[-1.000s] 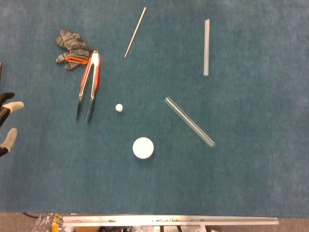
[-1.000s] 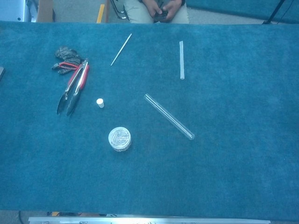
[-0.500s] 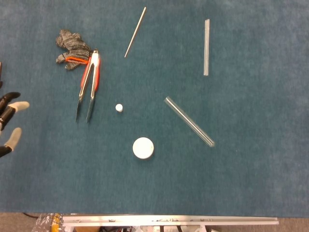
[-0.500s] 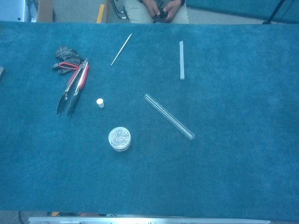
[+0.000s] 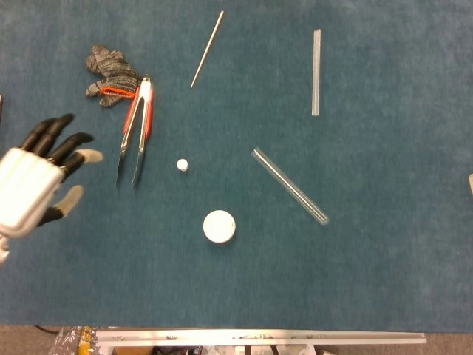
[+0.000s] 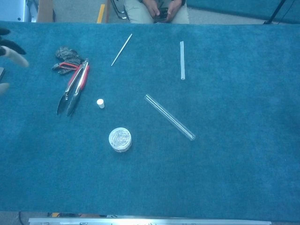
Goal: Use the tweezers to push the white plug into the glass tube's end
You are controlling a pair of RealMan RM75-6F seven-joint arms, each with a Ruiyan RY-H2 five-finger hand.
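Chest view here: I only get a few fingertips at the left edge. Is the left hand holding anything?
Observer: No. Head view shows the whole left hand, empty, fingers spread.
Operator: Is it touching the tweezers?
Observer: No. Its fingertips point toward the tweezers, with a gap between.
Operator: And the right hand? I see none.
Observer: Only a pale sliver of the right hand shows at head view's right edge; open or shut cannot be told.

No readable text or labels anywhere
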